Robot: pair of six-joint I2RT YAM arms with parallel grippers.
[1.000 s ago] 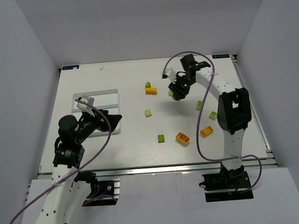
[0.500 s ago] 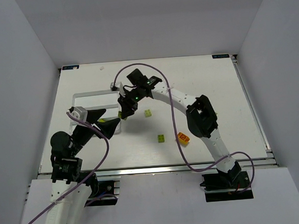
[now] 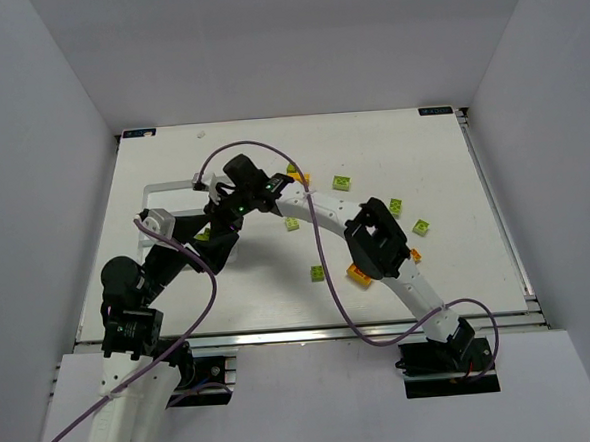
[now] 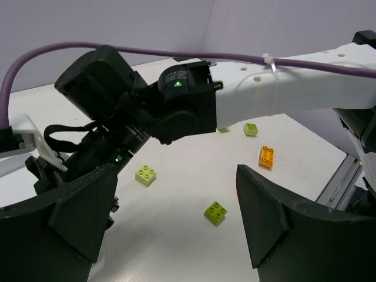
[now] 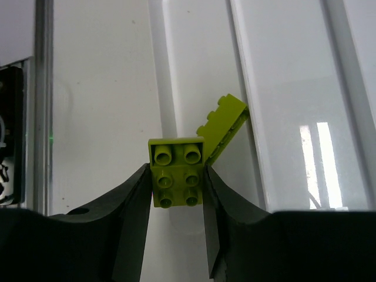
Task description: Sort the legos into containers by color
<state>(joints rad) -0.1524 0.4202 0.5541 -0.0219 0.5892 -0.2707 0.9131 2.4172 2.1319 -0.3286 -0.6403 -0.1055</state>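
Clamped between jaws of right gripper [image 5: 176, 176]: lime brick [image 5: 177, 170], over tray's outer rim, beside a tilted lime brick [image 5: 226, 120]; left gripper [image 4: 176, 176] spread wide, empty, close by the right one; could clip each other; could land on rim, tip wrong side.

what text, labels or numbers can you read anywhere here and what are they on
No text can be read in any view.
Blue stickers at the far corners of the table: too small to read.
Faint marks on the wrist housing of the right arm: blurred, unreadable.
Lime brick in the right gripper: bare studs, no lettering visible.
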